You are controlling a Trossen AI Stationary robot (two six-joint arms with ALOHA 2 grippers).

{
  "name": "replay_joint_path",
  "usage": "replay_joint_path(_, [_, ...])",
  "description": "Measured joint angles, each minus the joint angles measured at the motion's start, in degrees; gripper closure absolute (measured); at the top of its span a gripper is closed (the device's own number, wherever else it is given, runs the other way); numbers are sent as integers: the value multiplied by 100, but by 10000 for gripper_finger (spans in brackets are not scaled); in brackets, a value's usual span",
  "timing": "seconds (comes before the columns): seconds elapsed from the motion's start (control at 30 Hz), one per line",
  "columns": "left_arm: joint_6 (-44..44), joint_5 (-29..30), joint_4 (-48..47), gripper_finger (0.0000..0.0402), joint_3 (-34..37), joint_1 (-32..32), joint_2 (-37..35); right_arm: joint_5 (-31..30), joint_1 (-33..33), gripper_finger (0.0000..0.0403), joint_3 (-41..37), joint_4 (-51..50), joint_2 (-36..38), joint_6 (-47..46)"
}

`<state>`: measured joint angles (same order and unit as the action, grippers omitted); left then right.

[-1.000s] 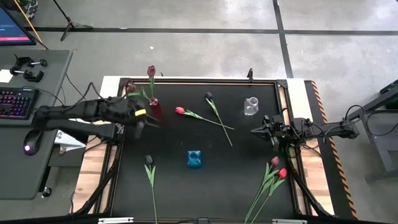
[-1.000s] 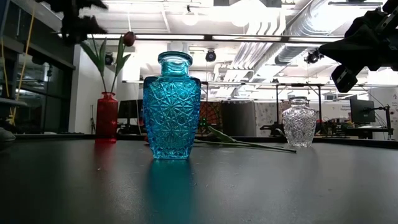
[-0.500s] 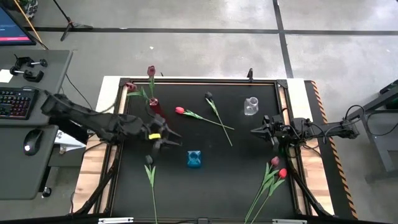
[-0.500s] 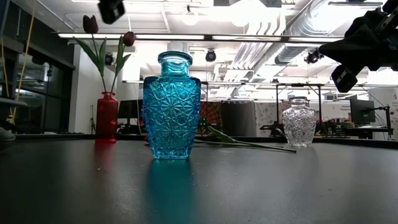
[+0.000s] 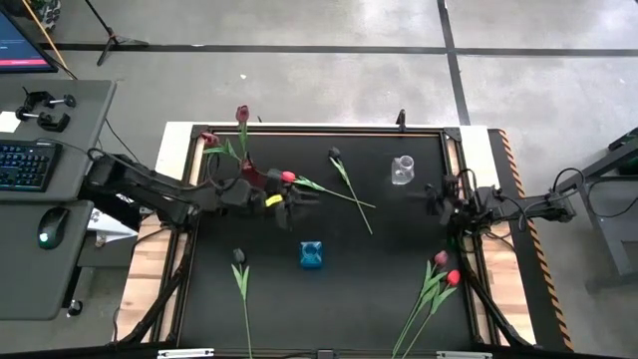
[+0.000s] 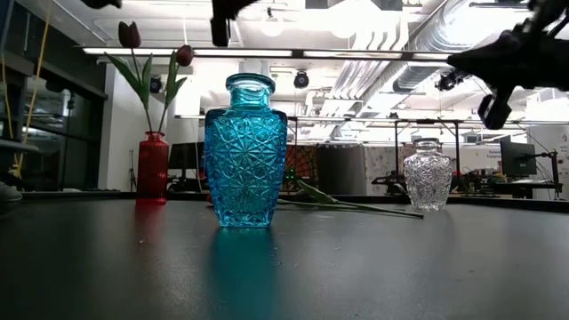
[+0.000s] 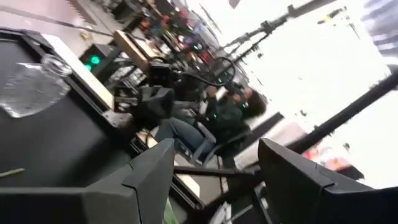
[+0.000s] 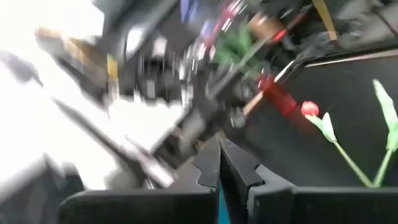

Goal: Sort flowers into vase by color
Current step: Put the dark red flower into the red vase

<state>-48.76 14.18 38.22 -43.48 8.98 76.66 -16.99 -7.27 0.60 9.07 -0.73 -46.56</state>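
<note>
Reaching across the black table [image 5: 299, 309] from the left, the left gripper [image 5: 299, 196] is held above the surface with its fingers [image 7: 149, 180] spread apart and nothing between them. It is placed just beside the red vase [image 5: 248, 177] and over the stem of the bright red tulip [image 5: 288, 177] lying there, though no contact can be confirmed. Two dark maroon tulips [image 6: 130, 35] are seen standing upright in the red vase, leaves spread. The loose red tulip's stem is crossed by that of a near-black tulip [image 5: 335, 153] near the table's middle. A blue vase [image 5: 312, 254] is located in front of these and is seen empty in the low view. A clear glass vase [image 5: 402, 171] is set toward the far right. Another near-black tulip [image 5: 238, 256] is noted at the front left, and a small bunch of pink and red tulips [image 5: 446, 269] at the front right edge. The right gripper [image 5: 446, 195] is raised at the right side of the table, near the clear vase, fingers pressed together and holding nothing.
</note>
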Motion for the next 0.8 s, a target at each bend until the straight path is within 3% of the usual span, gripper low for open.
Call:
replay_joint_path(0.1, [-63, -65, 43, 181, 0, -170, -10, -739, 0, 402, -1, 155, 0, -1126])
replay_joint_path(0.2, [-60, -187, 38, 181, 2, -339, -63, -976, 0, 402, -1, 169, -2, -1354])
replay_joint_path(0.33, [116, -570, -4, 181, 2, -544, -66, -536, -1, 402, -1, 462, -45, -1827])
replay_joint_path(0.47, [354, -1268, -280, 181, 2, -781, -75, 105, -250, 402, 7, 1426, -512, -2218])
replay_joint_path(0.57, [485, -2072, -477, 181, 4, -1039, -97, -126, -751, 402, 328, 1566, -1282, -2512])
replay_joint_path(0.7, [732, -3189, -765, 181, 4, -1470, -309, -455, -1533, 402, 1265, 1105, -2983, -2954])
replay_joint_path(0.8, [979, -3847, -1062, 181, 4, -1849, -586, -146, -2036, 402, 2158, 589, -4433, -3761])
